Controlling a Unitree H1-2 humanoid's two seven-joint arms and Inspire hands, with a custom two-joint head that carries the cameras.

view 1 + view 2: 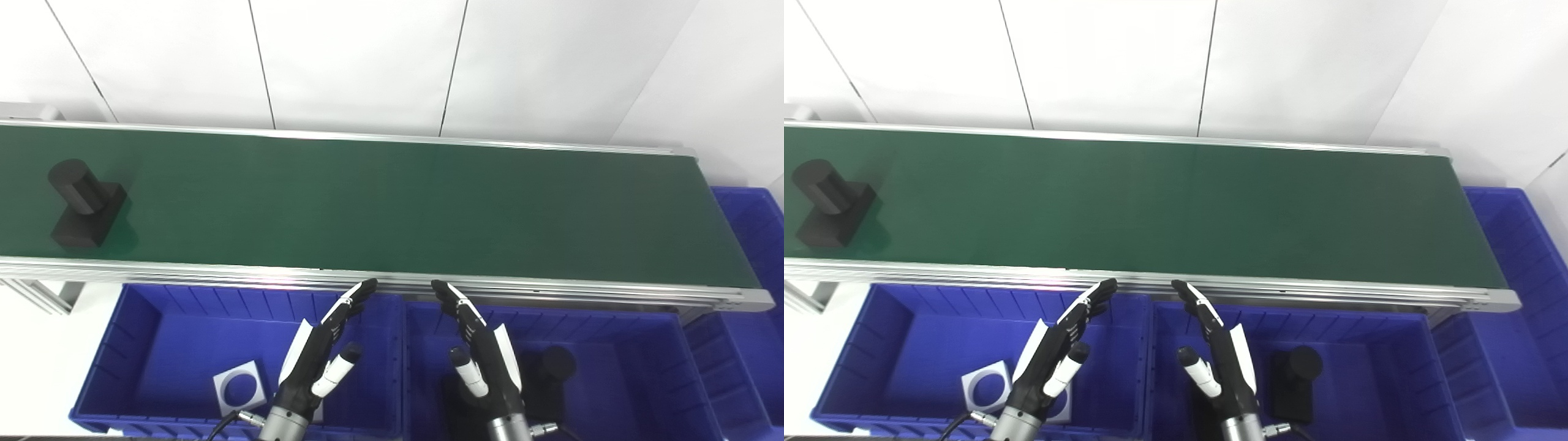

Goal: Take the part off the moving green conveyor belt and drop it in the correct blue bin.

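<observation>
Black part point(82, 205) at far left of green belt point(392, 208), my left hand point(318, 352) and right hand point(484, 352) both open and empty, poised over two blue bins point(153, 318) below belt's near edge, well apart from part.

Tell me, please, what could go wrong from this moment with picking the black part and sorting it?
1. The black part sits at the belt's far left end, while both the left hand and right hand wait open over the bins; a late reach could miss it.
2. The left bin holds white square pieces, the middle bin a similar black part; a wrong drop is possible.
</observation>
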